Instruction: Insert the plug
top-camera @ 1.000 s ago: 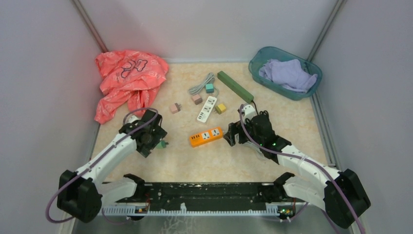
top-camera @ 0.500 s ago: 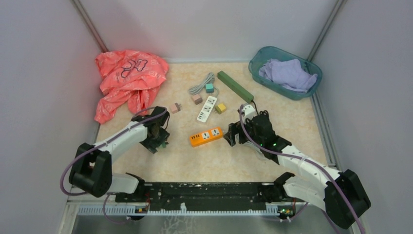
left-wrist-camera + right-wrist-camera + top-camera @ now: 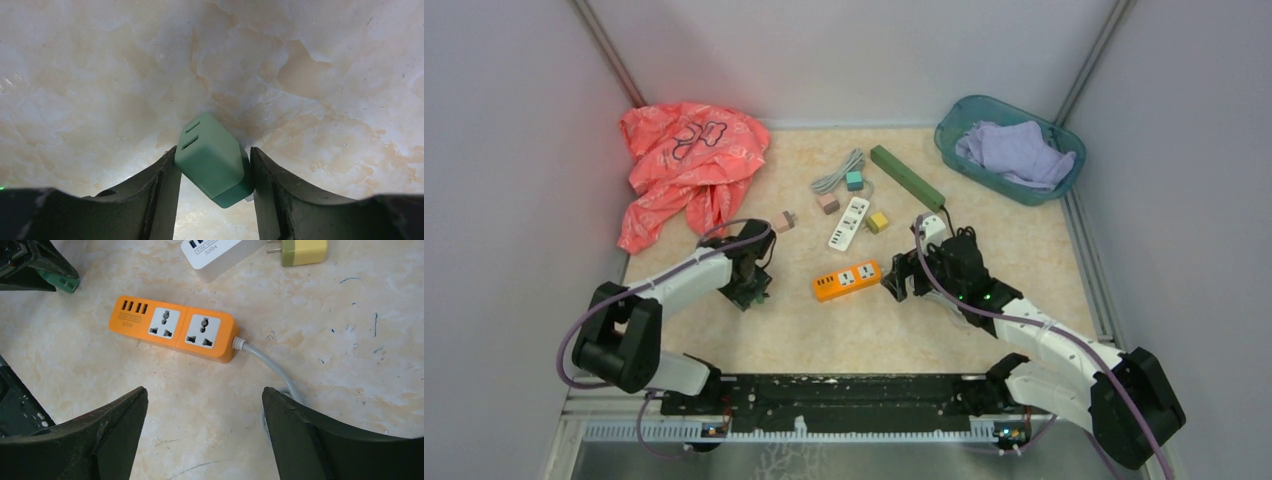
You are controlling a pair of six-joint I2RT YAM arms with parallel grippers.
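Observation:
A green plug [image 3: 212, 165] lies tilted on the marble table, its two slots facing up-left. My left gripper [image 3: 213, 152] is closing on it, with a dark finger at each side. From above, that gripper [image 3: 752, 290] sits left of the orange power strip [image 3: 847, 279]. The strip [image 3: 172, 327] has two sockets and a row of USB ports, and a white cord leaves its right end. My right gripper [image 3: 205, 392] stands open just right of the strip's cord end [image 3: 896, 282], with nothing between its fingers. The green plug [image 3: 62, 282] also shows in the top left corner of the right wrist view.
A white power strip [image 3: 849, 222], a yellow plug [image 3: 878, 222], two pink plugs [image 3: 782, 221], a teal plug [image 3: 854, 180] and a long green strip [image 3: 907, 177] lie behind. A red cloth [image 3: 686, 160] is back left, a teal basket [image 3: 952, 133] with purple cloth back right.
My left arm has stretched forward and lowered, and its fingers are closing from wide open onto the green plug. The right arm and the orange strip have not moved.

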